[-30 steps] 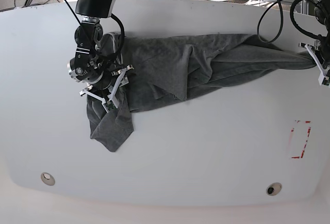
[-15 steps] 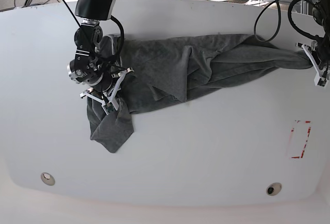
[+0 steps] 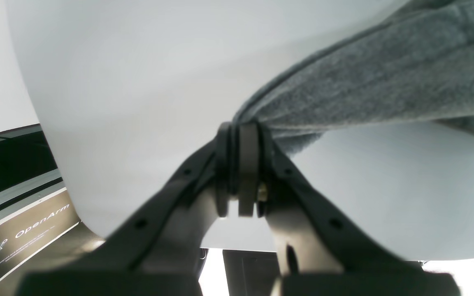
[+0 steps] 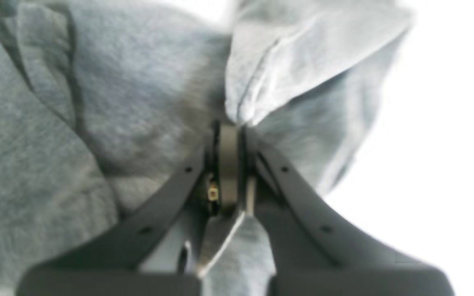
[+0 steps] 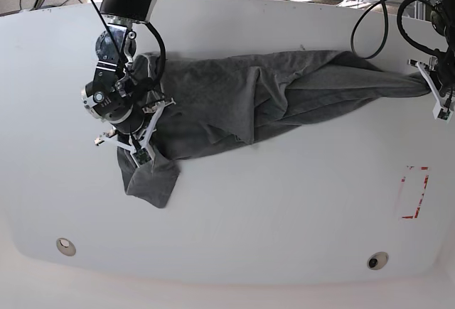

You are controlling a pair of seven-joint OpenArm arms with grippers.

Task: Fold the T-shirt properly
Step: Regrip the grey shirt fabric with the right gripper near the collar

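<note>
T-shirt, bunched across the white table far from its red mark; left gripper and right gripper each clamped on fabric; risk: thin pinches slipping under tension, twisted folds setting in.

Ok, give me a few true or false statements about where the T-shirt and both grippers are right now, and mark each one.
1. The left gripper is shut on an edge of the T-shirt. True.
2. The right gripper is open and hangs clear of the fabric. False: it is shut, pinching a bunch of the grey cloth.
3. The T-shirt is neatly folded into a square. False: it lies stretched and rumpled across the table between the two grippers.
4. A red rectangle outline is marked on the table near the left arm's side. True.
5. Part of the T-shirt covers the red marking. False: the marking is bare, well apart from the cloth.
</note>
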